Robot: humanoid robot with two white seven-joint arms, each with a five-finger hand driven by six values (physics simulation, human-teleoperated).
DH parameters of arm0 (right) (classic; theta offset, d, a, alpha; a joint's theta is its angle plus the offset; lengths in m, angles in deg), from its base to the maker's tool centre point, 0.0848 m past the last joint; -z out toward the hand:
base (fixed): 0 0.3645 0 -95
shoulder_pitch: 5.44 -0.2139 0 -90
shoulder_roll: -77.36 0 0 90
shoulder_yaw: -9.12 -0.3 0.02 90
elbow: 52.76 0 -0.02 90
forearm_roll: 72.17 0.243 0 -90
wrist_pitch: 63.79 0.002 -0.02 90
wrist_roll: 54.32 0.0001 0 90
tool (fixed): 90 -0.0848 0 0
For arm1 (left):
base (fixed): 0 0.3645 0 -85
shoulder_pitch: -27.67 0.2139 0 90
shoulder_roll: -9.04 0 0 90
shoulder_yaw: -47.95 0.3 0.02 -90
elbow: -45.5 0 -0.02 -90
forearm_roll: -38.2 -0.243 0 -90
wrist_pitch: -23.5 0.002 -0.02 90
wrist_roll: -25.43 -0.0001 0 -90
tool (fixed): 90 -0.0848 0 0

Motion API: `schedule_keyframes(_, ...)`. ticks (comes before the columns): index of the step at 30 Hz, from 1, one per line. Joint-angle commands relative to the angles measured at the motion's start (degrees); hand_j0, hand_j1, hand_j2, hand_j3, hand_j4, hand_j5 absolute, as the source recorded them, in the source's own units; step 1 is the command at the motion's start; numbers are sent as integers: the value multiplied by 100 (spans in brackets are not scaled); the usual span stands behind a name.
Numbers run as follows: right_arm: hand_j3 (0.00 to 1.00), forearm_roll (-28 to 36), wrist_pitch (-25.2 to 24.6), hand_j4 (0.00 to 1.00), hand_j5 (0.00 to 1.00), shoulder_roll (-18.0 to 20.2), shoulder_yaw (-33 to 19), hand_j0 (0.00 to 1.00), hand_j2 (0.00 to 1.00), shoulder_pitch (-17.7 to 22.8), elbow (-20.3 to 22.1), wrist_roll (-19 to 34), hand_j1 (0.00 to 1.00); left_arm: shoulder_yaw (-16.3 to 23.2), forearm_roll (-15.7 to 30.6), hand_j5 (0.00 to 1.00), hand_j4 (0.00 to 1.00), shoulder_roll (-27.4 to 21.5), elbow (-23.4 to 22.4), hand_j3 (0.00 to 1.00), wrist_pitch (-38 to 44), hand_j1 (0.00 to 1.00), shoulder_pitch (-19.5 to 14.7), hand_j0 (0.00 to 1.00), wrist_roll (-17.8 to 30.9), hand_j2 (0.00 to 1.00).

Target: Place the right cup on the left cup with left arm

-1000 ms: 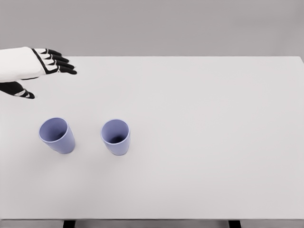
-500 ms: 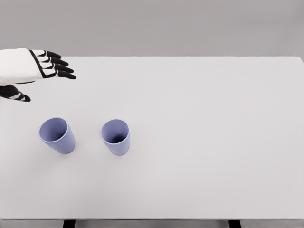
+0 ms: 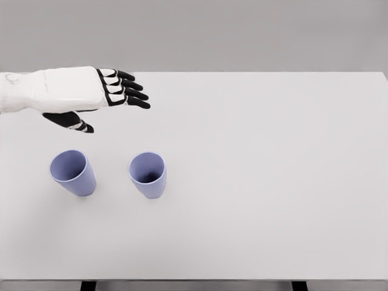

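**Q:** Item count?

**A:** Two cups, both lilac-blue, same form; one hand in view; one bench. The right cup (image 3: 147, 174) serves as the landmark for all positions below.

**Q:** Position of the second cup?

**A:** The left cup (image 3: 73, 172) stands to the left of the right cup, at about the same depth on the bench; the two are apart, with bare surface between them; both stand with the mouth up.

**Q:** Surface and room?

**A:** The bench (image 3: 273, 182) is plain white and matt; it extends far to the right of the right cup and also behind it; a plain grey wall (image 3: 242, 30) lies beyond the far edge; two dark supports show under the near edge.

**Q:** Contents of the containers?

**A:** The right cup shows only a shaded interior, with nothing visible in it; the left cup likewise.

**Q:** Hand state?

**A:** The left hand (image 3: 91, 94) comes in from the left edge and sits behind and to the left of the right cup, clear of both cups; its fingers (image 3: 130, 91) are extended and slightly spread, pointing right; the thumb hangs below the palm; it grips nothing.
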Motion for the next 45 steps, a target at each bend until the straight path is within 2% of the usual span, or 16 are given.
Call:
schedule_keyframes(1,100,4,2,100,100,1,-1,100,100,0,1,0,100,112,23,100,100,45,-2,100,17,100,0,100,-3,100)
schedule_keyframes(9,100,4,2,100,100,1,-1,100,100,0,1,0,100,191,5,100,100,106,7,100,17,100,202,100,-3,100)
schedule_keyframes(14,100,4,2,100,100,1,-1,100,100,0,1,0,100,367,-21,100,100,124,-2,100,17,100,211,100,-3,100)
schedule_keyframes(19,100,4,2,100,100,1,-1,100,100,-9,1,0,100,376,-294,100,100,229,-2,100,17,100,396,100,-3,100)
schedule_keyframes(24,100,4,2,100,100,1,-1,100,100,0,1,0,100,384,-338,100,100,475,-2,100,17,100,404,100,-3,100)
schedule_keyframes(27,100,4,2,100,100,1,-1,100,100,0,-7,0,100,534,-426,100,100,537,-2,100,17,100,396,100,-3,100)
schedule_keyframes(34,100,4,2,100,100,1,-1,100,100,0,1,0,100,666,-434,100,100,546,-2,100,17,100,405,100,-3,100)
schedule_keyframes(45,100,4,2,100,100,1,-1,100,100,0,1,0,100,745,-733,100,100,686,-2,100,17,100,501,100,-3,100)
